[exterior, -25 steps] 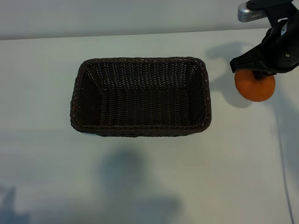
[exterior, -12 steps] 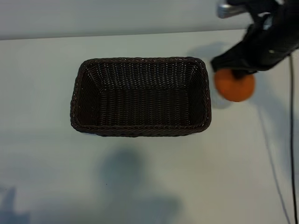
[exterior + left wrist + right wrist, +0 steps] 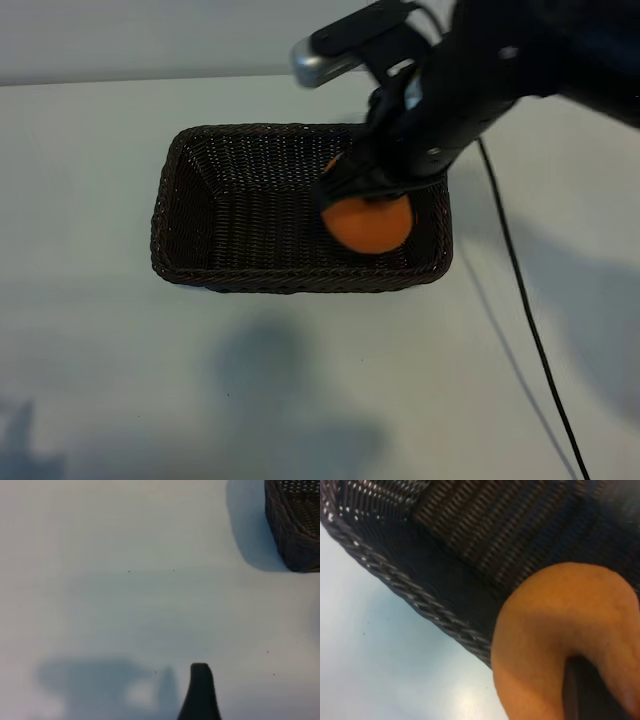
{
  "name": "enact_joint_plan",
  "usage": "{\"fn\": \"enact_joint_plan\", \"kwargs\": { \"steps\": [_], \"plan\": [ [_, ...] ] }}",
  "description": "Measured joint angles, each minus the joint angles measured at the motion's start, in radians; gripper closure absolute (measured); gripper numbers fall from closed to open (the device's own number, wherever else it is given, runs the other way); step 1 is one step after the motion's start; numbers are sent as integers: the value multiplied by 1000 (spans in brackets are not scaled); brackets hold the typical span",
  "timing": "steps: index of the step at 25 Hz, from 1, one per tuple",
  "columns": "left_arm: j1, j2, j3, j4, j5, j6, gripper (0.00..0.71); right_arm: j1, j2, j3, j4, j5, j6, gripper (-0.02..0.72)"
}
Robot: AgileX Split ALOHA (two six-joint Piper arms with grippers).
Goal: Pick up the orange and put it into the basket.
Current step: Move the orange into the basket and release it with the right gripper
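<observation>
The right arm (image 3: 520,60) reaches in from the basket's far right corner, slanting down and across the rim, its dark wrist bent so the right gripper (image 3: 368,195) points steeply down over the basket (image 3: 190,215). A silver-grey cylinder (image 3: 318,62) sticks out from the wrist on the side toward the basket's far edge. The jaws are pinched on the orange (image 3: 368,225), gripping its upper part; in the right wrist view one dark finger (image 3: 587,690) presses into the orange's (image 3: 560,640) skin, with the basket's woven wall and braided rim (image 3: 410,605) just beyond it. The orange hangs inside the basket's outline, over the right part of the bottom, nearer the near wall than the far one; whether it touches the weave cannot be told. A black cable (image 3: 520,310) trails from the arm past the basket's right side.

The left gripper (image 3: 200,690) sits well apart from the basket, to its left; only one dark fingertip shows in the left wrist view, jaws spread wide, holding nothing, with a corner of the basket (image 3: 295,525) ahead.

The basket stands on a plain white table (image 3: 100,350), matte, with soft grey shadows on the near side of the basket. Beyond the table's far edge is a pale wall (image 3: 150,40).
</observation>
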Motion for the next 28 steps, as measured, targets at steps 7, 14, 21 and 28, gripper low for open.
{"fn": "enact_joint_plan", "kwargs": {
  "steps": [7,14,21,28],
  "plan": [
    [0,0,0,0,0,0,131,0,157,-115,-19,-26,0,620],
    [0,0,0,0,0,0,131,0,333,-201,-21,-62,0,620],
    [0,0,0,0,0,0,131,0,428,-203,-20,-85,-4,620],
    [0,0,0,0,0,0,131,0,428,-213,-20,-94,-7,584]
  ]
}}
